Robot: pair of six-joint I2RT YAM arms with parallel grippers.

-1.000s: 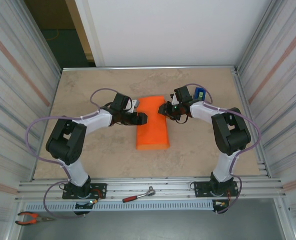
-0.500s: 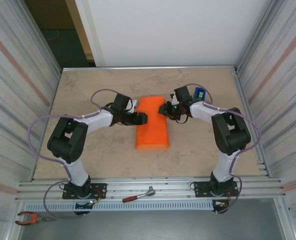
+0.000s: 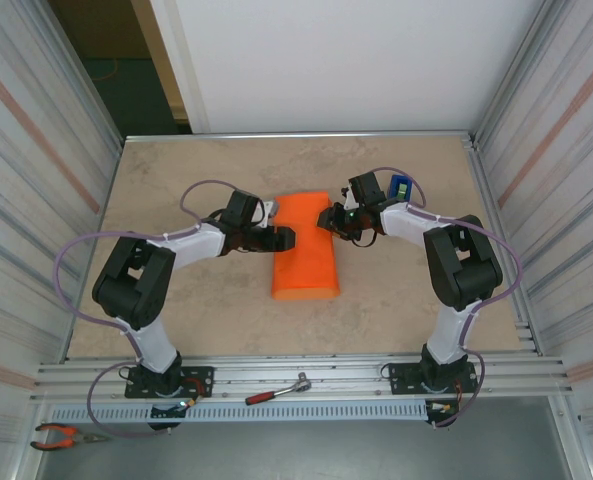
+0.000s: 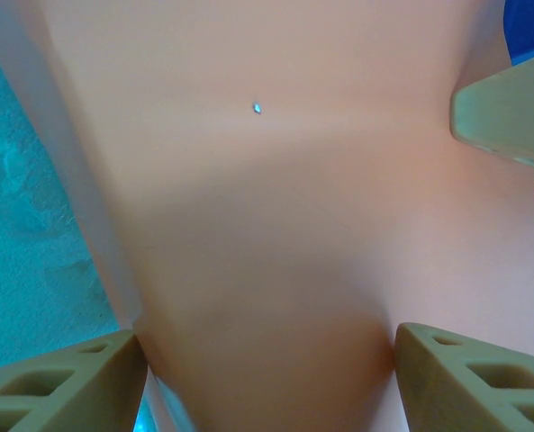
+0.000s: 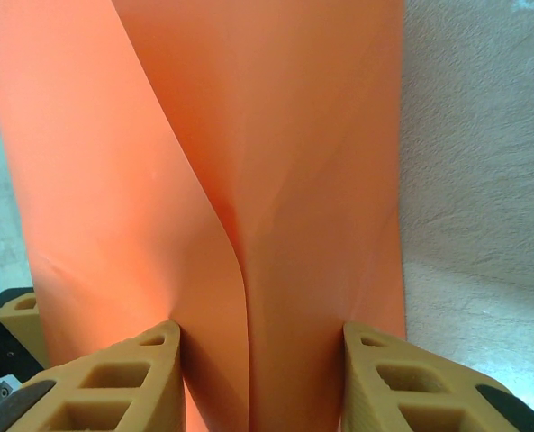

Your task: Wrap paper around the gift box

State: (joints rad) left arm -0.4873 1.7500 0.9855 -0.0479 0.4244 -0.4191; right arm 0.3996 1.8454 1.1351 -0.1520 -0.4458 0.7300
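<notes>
Top external, paper [image 3: 304, 262] between left gripper [image 3: 284, 237], right gripper [image 3: 326, 218]

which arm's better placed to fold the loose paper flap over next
Right, probably. A loose edge of the paper runs between the fingers of the right gripper, so it could pinch and pull. The left gripper straddles a smooth, edgeless stretch.

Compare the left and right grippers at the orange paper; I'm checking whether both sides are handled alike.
The left gripper meets the paper at its left edge; the right gripper meets it at the right edge, farther from the bases. The left's fingers stand wider apart than the right's fingers. The right's pinch a curled fold, while the left's frame a smooth sheet. Shared: orange paper fills the gap between each pair.
</notes>
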